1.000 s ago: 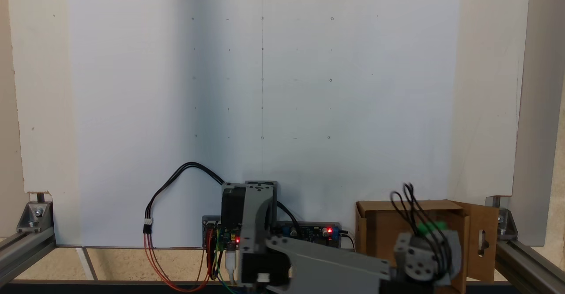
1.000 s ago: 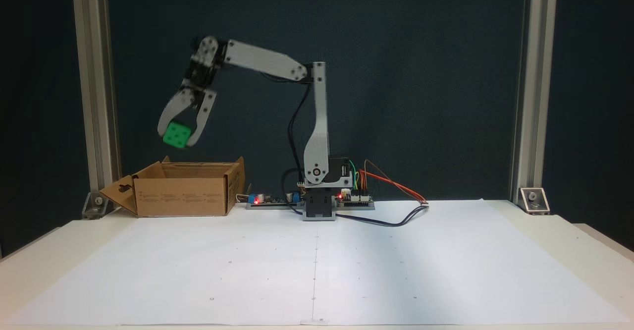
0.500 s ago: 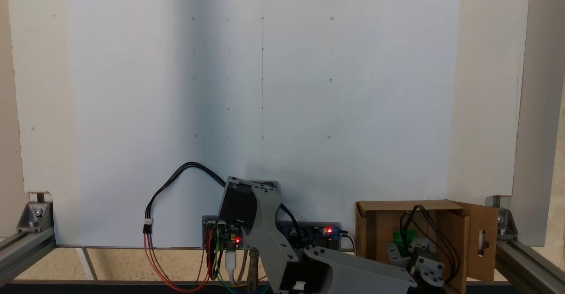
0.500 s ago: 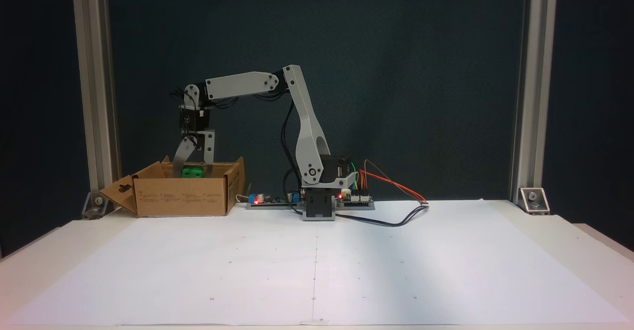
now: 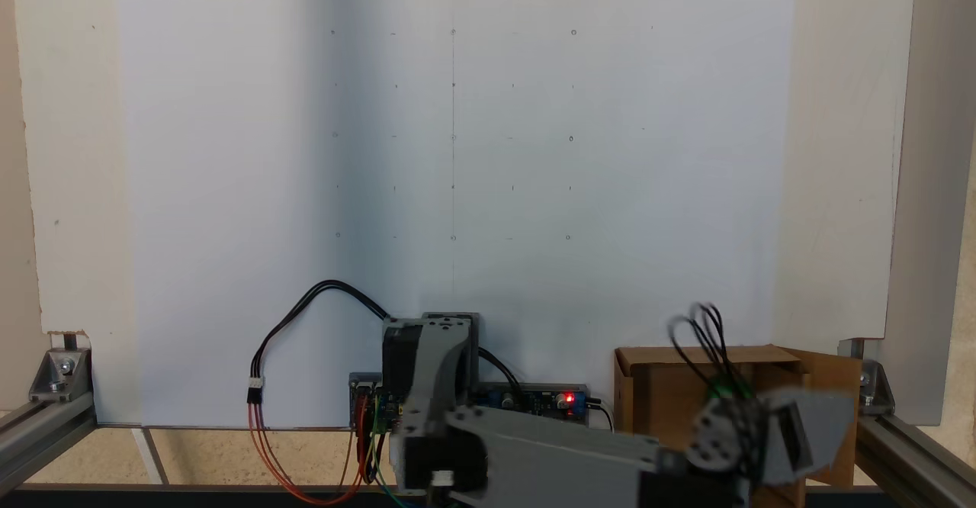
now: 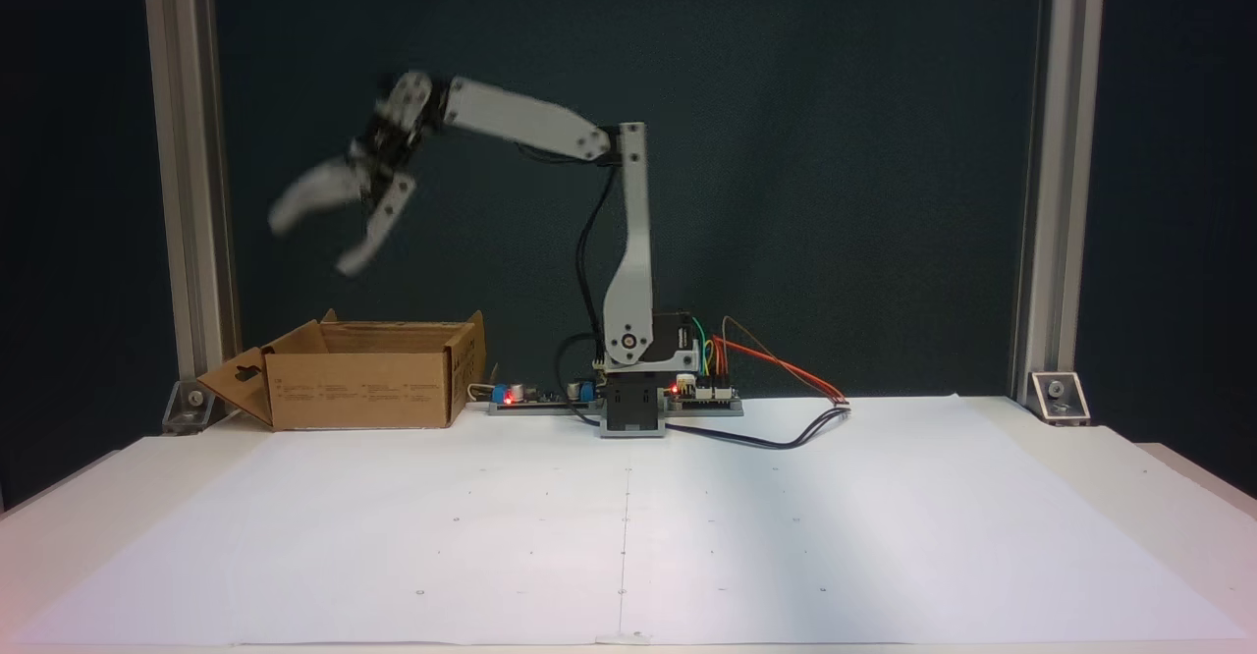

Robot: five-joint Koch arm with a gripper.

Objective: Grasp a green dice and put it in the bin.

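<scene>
The bin (image 6: 363, 389) is a brown cardboard box with open flaps at the left end of the table. From the other side, in a fixed view, it sits at the lower right (image 5: 648, 393). A sliver of the green dice (image 5: 730, 390) shows inside the bin, mostly covered by the blurred wrist and cables. My gripper (image 6: 314, 244) hangs well above the bin, blurred by motion. It is open, its two fingers partly spread with nothing between them.
The arm's base (image 6: 633, 404) stands right of the bin, with circuit boards (image 6: 530, 396) and loose cables (image 6: 776, 433) beside it. Aluminium posts (image 6: 187, 173) flank the table. A large white paper sheet (image 6: 628, 526) covers the front.
Half a second ago the gripper was down in the bin holding the green dice. It has since let go, opened partway and swung up above the bin; the dice stayed inside.
</scene>
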